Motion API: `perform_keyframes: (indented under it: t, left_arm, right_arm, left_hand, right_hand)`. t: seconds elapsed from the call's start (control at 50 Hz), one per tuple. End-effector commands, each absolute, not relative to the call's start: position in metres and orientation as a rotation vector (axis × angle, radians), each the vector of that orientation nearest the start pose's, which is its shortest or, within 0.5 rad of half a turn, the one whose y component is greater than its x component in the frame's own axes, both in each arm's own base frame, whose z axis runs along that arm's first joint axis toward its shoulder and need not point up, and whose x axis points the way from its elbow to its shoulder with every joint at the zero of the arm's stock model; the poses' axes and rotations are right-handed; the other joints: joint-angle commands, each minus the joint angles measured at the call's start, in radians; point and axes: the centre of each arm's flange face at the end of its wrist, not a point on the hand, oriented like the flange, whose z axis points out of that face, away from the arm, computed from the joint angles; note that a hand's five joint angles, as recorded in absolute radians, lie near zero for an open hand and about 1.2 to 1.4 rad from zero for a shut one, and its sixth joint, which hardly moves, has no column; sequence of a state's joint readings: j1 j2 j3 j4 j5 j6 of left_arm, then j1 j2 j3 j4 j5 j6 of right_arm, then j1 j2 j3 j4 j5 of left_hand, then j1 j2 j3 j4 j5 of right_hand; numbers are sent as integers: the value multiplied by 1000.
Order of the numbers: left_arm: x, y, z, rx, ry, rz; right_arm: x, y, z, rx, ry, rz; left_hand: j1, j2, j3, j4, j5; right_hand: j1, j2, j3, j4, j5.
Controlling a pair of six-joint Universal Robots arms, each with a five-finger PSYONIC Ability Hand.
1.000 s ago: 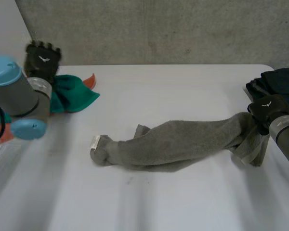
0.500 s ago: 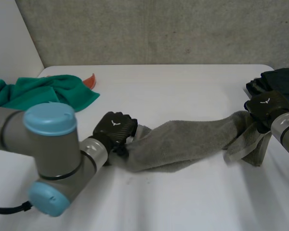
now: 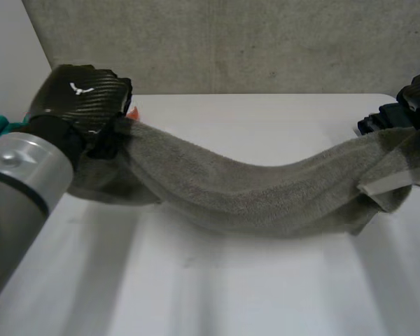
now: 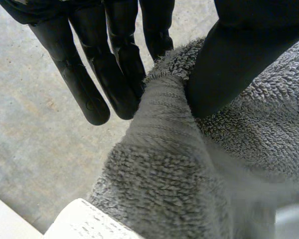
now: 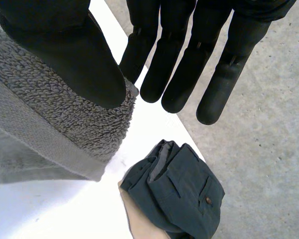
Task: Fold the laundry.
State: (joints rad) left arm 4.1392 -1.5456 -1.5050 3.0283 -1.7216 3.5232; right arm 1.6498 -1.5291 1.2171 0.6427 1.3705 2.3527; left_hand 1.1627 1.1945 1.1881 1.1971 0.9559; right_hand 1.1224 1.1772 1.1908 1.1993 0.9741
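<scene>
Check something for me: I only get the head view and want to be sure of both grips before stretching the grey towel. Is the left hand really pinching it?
Observer: Yes. In the left wrist view the left hand has its thumb pressing the grey towel against its fingers, right at a hemmed edge.
Operator: Which end is that?
Observer: The end with the white label, which sits on the towel close by the pinch.
Operator: And the right hand?
Observer: The right hand pinches a hemmed edge too, with its thumb on the terry and its straight fingers behind it.
</scene>
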Motion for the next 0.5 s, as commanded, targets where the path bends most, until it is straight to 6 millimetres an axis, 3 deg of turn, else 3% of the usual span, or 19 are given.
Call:
perform_keyframes:
  t: [0.02, 0.14, 0.2, 0.26, 0.3, 0.32, 0.44, 0.46, 0.5]
  left_arm:
    - [-262, -191, 294, 970, 2197, -2034]
    - [-271, -225, 250, 1000, 2281, -1853]
    - [-280, -255, 226, 979, 2296, -1807]
    - [-293, -283, 210, 958, 2278, -1837]
    - [-299, -296, 207, 932, 2255, -1870]
    - [-303, -308, 205, 905, 2231, -1894]
    - [-313, -335, 202, 859, 2141, -1933]
    - [-314, -339, 208, 848, 2111, -1968]
    - [-322, -354, 239, 765, 1966, -2144]
  right_arm:
    - [171, -272, 321, -1354, 2489, -1766]
    - [177, -300, 264, -1375, 2563, -1509]
    - [177, -316, 248, -1372, 2565, -1527]
    - [179, -346, 227, -1339, 2547, -1663]
    - [182, -366, 219, -1292, 2519, -1814]
    - [184, -370, 217, -1281, 2510, -1858]
    - [200, -390, 219, -1201, 2393, -2158]
    - [209, -394, 227, -1197, 2297, -2266]
    - [217, -402, 242, -1167, 2166, -2422]
  left_hand:
    - [234, 202, 208, 199, 266]
    - [234, 202, 208, 199, 266]
    - [234, 202, 208, 199, 266]
    - [234, 202, 208, 199, 266]
    - [234, 202, 208, 199, 266]
    - [234, 202, 208, 199, 266]
    - [234, 202, 208, 199, 266]
    - [234, 202, 208, 199, 266]
    - [234, 202, 208, 199, 266]
  right_hand:
    - [274, 219, 205, 197, 248]
    - [274, 219, 205, 197, 248]
    - [274, 219, 205, 197, 248]
    - [274, 219, 205, 197, 248]
    - [274, 219, 205, 197, 248]
    - [274, 219, 205, 197, 248]
    - [274, 219, 205, 197, 248]
    - [274, 219, 205, 197, 248]
    - [274, 219, 205, 197, 248]
